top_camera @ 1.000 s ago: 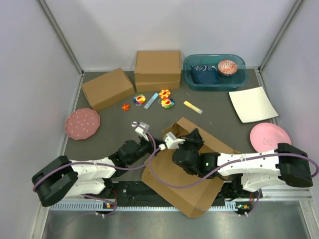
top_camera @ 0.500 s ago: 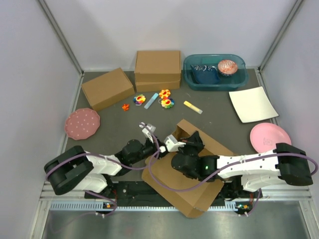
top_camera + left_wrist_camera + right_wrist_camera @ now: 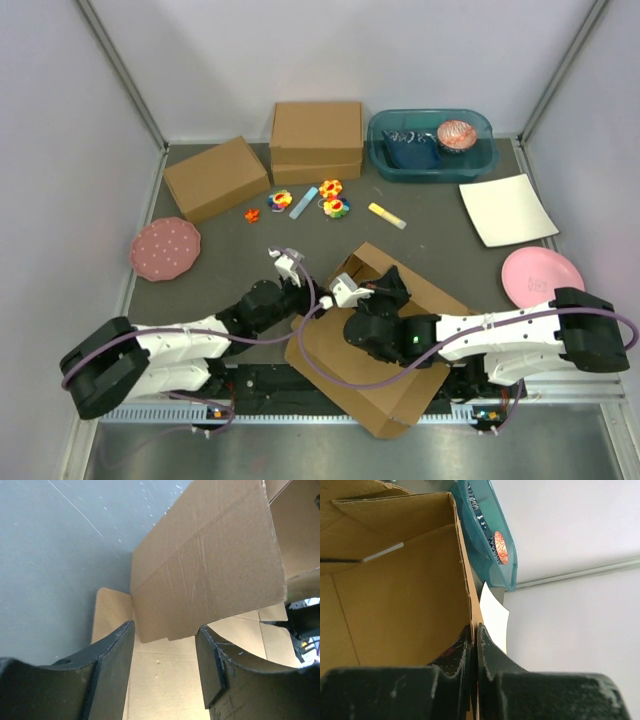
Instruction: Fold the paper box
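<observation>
The box (image 3: 378, 388) is seen at the near edge of the worktop (image 3: 230, 245), lying askew between the two arms, with its base sheet flat and its far walls raised. The left pincer (image 3: 165, 626) is held released, its fingers (image 3: 112, 650) spread to either side of a raised flap (image 3: 205, 565), whose lower edge is framed between them; whether the flap is touched by either finger cannot be told from the wrist view. The right pincer (image 3: 474, 630) is clenched on the thin upper edge of a standing wall (image 3: 405, 595) of the box, with the cardboard nipped between the two fingertips. Beyond that wall, a teal bin (image 3: 496, 567) and a white sheet (image 3: 494, 616) are seen at the far right of the worktop, well apart from the box.
</observation>
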Tool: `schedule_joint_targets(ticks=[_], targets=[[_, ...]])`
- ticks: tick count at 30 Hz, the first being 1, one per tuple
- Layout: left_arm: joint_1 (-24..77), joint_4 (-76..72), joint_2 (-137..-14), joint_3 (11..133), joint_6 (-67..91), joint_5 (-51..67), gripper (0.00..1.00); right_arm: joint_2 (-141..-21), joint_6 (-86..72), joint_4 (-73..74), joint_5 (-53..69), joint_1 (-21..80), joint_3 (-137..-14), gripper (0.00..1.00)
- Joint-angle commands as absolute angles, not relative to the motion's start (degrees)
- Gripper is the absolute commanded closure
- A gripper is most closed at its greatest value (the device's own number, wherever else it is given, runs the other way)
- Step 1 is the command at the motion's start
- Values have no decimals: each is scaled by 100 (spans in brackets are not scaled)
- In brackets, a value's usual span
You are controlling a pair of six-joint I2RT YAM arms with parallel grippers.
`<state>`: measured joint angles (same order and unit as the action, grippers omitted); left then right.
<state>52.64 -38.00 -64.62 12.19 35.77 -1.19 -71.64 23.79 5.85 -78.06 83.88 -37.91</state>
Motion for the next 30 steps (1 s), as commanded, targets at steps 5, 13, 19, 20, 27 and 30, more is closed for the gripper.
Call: schedule_joint_targets(ticks=[5, 13, 19, 20, 27, 30], targets=[[5037, -2937, -5248, 1354, 2918, -878, 36, -7295, 1573, 923, -7216, 8490, -3604, 100], [4641, -2628, -4053, 1143, 3040, -1010, 32, -7304, 1564, 958, -7198, 8516, -3612, 100], [4605, -2875, -4305, 878, 3278, -1476, 31, -7418, 1573, 976, -7198, 8552, -3612, 100], [4605, -2891, -4611, 922, 3252, -1442, 31, -7427, 1573, 993, -7216, 8569, -3612, 100], [4605, -3901, -5607, 1107, 3042, -476, 30, -7883, 1468, 1002, -7435, 8727, -3665, 100], [4605, -3999, -5765, 1169, 2997, -159, 30, -8094, 1302, 1019, -7646, 8815, -3674, 100]])
